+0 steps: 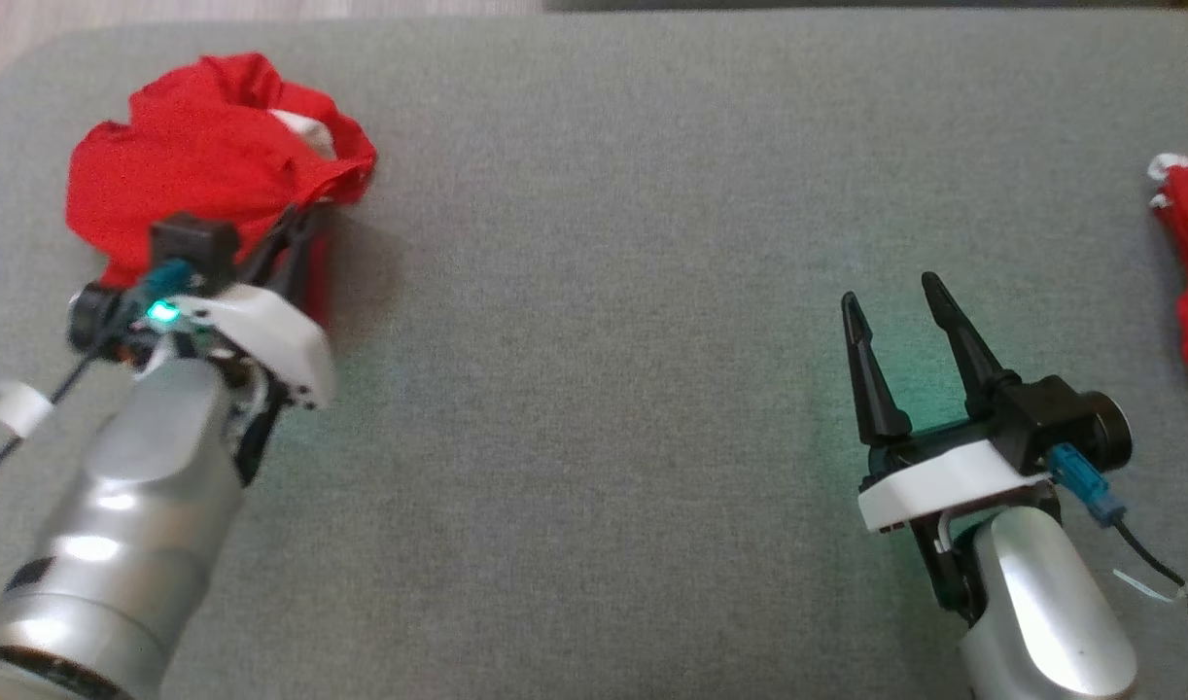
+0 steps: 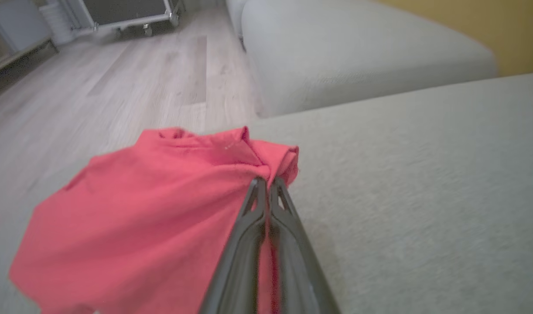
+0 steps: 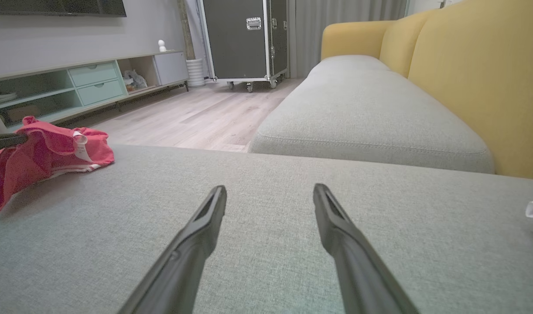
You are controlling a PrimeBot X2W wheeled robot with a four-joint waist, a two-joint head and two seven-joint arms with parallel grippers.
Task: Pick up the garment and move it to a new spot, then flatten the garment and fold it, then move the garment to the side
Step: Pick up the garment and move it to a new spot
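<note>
Left gripper (image 1: 300,226) clamped tight, arm reaching forward; right gripper (image 1: 892,294) spread wide.

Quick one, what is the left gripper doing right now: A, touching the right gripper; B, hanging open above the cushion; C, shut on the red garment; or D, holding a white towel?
C: the left gripper is pinched shut on a fold of the red garment, its two fingers pressed together on the cloth.
</note>
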